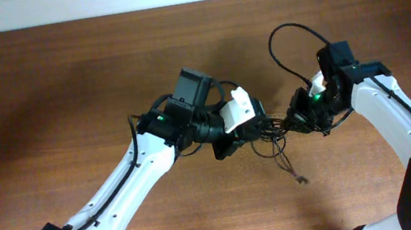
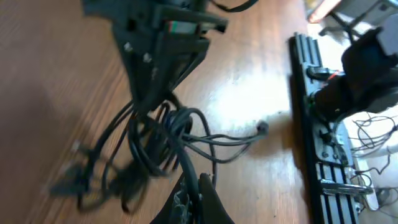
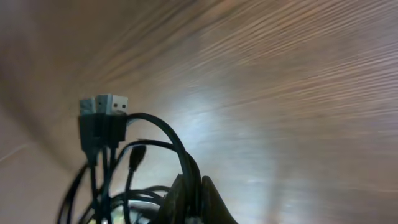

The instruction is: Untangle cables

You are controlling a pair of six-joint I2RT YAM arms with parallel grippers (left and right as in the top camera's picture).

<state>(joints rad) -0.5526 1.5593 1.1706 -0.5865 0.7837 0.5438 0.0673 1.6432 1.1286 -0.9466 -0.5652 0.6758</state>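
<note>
The cables [image 1: 274, 133] are a knot of thin black cords hanging between my two grippers in the middle of the table, and one loose end [image 1: 301, 179] trails toward the front. My left gripper [image 1: 254, 127] is shut on a strand at the knot's left side. In the left wrist view its fingers [image 2: 194, 180] pinch one cord while the tangle [image 2: 155, 143] spreads ahead, a small plug [image 2: 262, 127] lying to the right. My right gripper [image 1: 296, 118] is shut on the knot's right side. Its wrist view shows its fingers [image 3: 193, 177] clamping a looped cord, with two USB plugs [image 3: 102, 107] raised at the left.
The brown wooden table [image 1: 64, 86] stretches around the arms. A thick black wire [image 1: 291, 34] loops off the right arm behind its gripper. In the left wrist view a black rail [image 2: 305, 87] with the right arm's base [image 2: 367, 68] lines the table's front edge.
</note>
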